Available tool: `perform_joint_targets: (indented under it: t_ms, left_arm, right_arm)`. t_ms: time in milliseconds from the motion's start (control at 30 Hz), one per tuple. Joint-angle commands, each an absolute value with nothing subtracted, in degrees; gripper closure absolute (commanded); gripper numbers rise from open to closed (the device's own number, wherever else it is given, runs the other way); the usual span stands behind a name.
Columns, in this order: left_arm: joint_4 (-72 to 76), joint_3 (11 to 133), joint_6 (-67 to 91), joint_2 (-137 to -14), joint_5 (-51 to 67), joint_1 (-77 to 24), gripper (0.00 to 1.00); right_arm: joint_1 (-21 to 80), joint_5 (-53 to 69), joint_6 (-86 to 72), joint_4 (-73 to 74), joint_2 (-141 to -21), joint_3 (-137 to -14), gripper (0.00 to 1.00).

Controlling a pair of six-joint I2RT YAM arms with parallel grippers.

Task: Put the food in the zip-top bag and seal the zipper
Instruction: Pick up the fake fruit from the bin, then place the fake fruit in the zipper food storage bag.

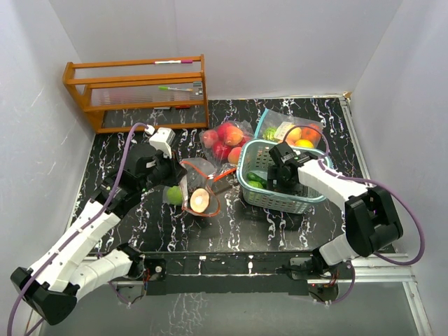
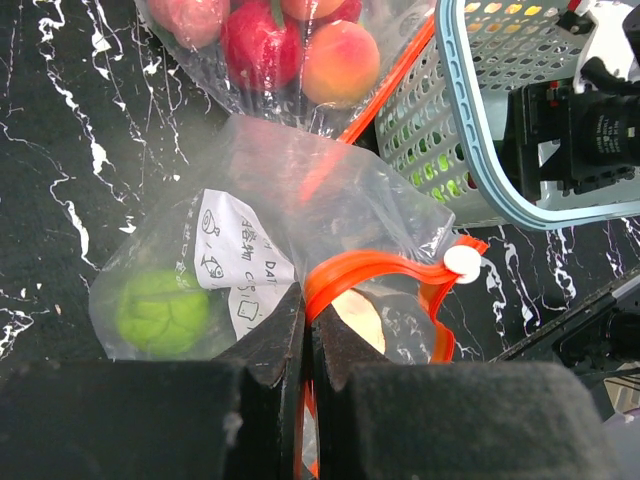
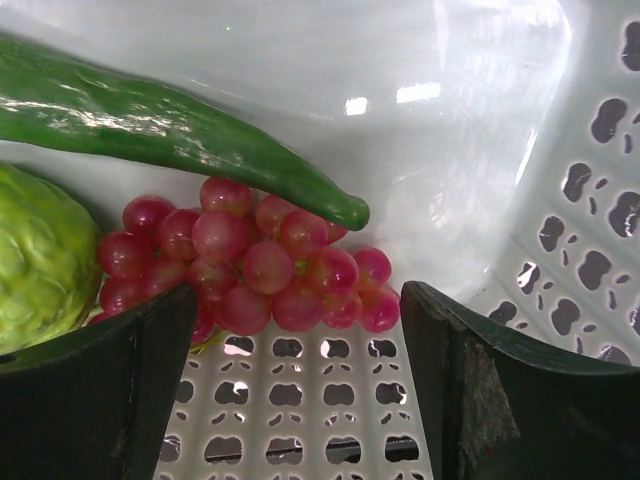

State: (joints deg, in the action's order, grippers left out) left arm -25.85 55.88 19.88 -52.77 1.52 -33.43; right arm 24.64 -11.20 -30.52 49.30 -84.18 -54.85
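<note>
Holding the zip-top bag (image 2: 300, 190) just left of the teal basket (image 1: 276, 201), the left claw (image 2: 305, 340) is pressed together on the bag's orange rim; a green fruit (image 2: 160, 310) and what looks like a peach-coloured piece (image 2: 360, 320) sit inside, the mouth unsealed. Inside the basket the right claw (image 3: 297, 300) hangs spread and empty over red grapes (image 3: 260, 265), beside a leafy green vegetable (image 3: 35, 260) and a long green vegetable (image 3: 170, 125), all left to bag. That long one lies flat, its axis slanting across the basket floor, tapered tip over the grapes.
</note>
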Motion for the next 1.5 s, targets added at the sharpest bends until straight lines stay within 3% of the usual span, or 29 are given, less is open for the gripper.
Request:
perform_joint_targets:
  t_ms: [0, 67, 133, 233, 433, 733, 1033, 1267, 1467]
  left_arm:
    - [-26.1, 58.5, 19.2, -51.0, 1.1, -33.2, 1.0]
    - [-26.0, 58.4, 19.1, -50.9, 1.1, -33.1, 1.0]
    - [-25.8, 58.1, 19.1, -51.3, 0.9, -33.2, 1.0]
    - [-26.0, 58.5, 19.3, -51.9, 1.2, -33.2, 1.0]
    - [-26.0, 58.5, 19.4, -52.2, 0.8, -33.2, 1.0]
    - [-26.8, 59.1, 19.0, -52.6, 0.0, -33.2, 1.0]
    - [-25.5, 58.8, 19.9, -53.9, 0.1, -33.2, 1.0]
    - [-24.3, 59.1, 20.2, -55.2, 0.0, -33.1, 1.0]
    - [-24.0, 59.6, 19.7, -56.5, -0.9, -33.2, 1.0]
  right_arm:
    - [24.6, -9.2, -30.8, 43.2, -85.2, -52.0, 0.16]
    - [24.6, -8.9, -30.8, 41.3, -85.4, -50.5, 0.25]
    - [24.6, -7.7, -30.9, 40.0, -85.7, -49.5, 0.47]
    - [24.6, -6.3, -31.0, 39.0, -85.0, -49.1, 0.73]
    - [24.6, -8.7, -30.2, 41.6, -77.4, -54.3, 0.91]
    - [24.6, -11.5, -26.0, 45.5, -66.8, -66.0, 0.92]
    - [24.6, -4.9, -21.1, 43.8, -58.1, -72.5, 0.92]
    - [24.6, 14.5, -17.0, 38.5, -53.4, -72.8, 0.92]
    - [25.5, 30.0, -21.7, 27.2, -49.7, -65.5, 0.92]
